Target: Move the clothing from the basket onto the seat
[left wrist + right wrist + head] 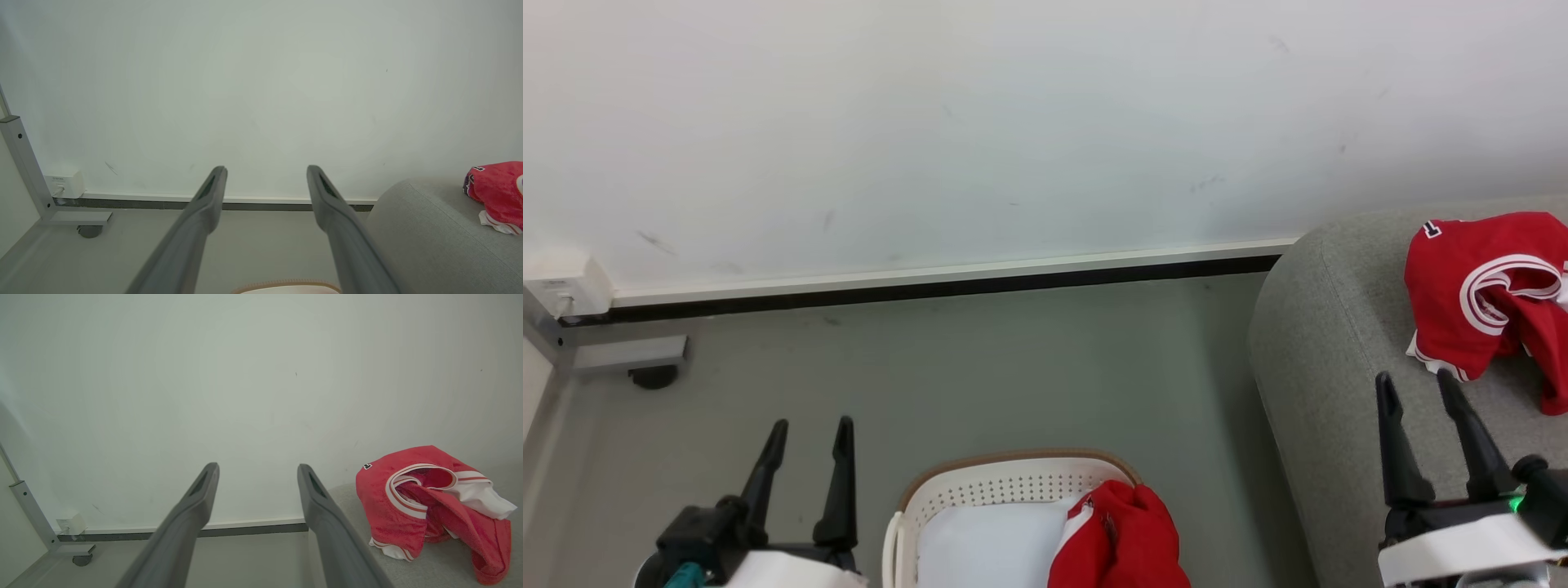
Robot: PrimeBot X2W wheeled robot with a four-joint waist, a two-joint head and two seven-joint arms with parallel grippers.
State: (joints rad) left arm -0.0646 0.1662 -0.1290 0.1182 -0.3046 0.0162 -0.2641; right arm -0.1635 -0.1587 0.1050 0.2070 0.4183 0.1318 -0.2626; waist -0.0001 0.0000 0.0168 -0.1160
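The seat (1327,351) is coarse grey woven cloth, matt. The jersey (1454,310) is soft red cloth, faintly fuzzy. The basket (1001,488) is smooth cream plastic with a tan rim band, maybe woven. My fingers (200,222) are dark and matt. The floor (1013,367) is smooth, dull grey.

Two red garments are in view: one striped-trim garment (1486,294) and one red garment (1123,535) with a white part. There is one basket (1005,482) and one grey seat (1323,367). Two end effectors show, the left end effector (814,422) and the right end effector (1413,376), each with two dark fingers.
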